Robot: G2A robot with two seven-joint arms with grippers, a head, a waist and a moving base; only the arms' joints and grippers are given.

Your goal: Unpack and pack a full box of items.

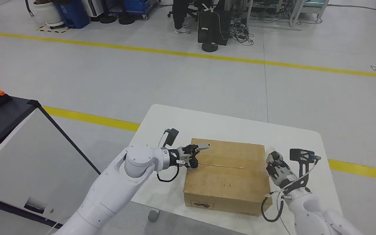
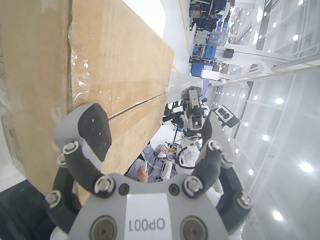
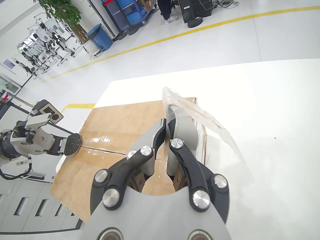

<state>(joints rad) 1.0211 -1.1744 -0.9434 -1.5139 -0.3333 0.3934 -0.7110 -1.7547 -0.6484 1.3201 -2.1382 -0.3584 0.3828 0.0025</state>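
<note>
The white table [image 1: 235,126] has bare surface beyond the cardboard box [image 1: 226,176] and to its far side, while the box's near side sits close to the table's front edge. The box, flaps closed, lies between both hands. A clear tape strip [image 3: 212,126] lifts off the box end at the right hand [image 3: 167,123], whose fingers are pressed together on it. The left hand [image 2: 152,123], fingers spread, sits at the seam on the opposite end.

Rows of ceiling lamps [image 2: 279,100] light the hall brightly and evenly, flaring into white discs. The white worktop [image 3: 262,88] is almost washed out, and the clear tape [image 3: 100,139] on the box [image 1: 226,176] glints. Shadows are faint. Wrist lenses bend the yellow floor line [image 3: 225,22].
</note>
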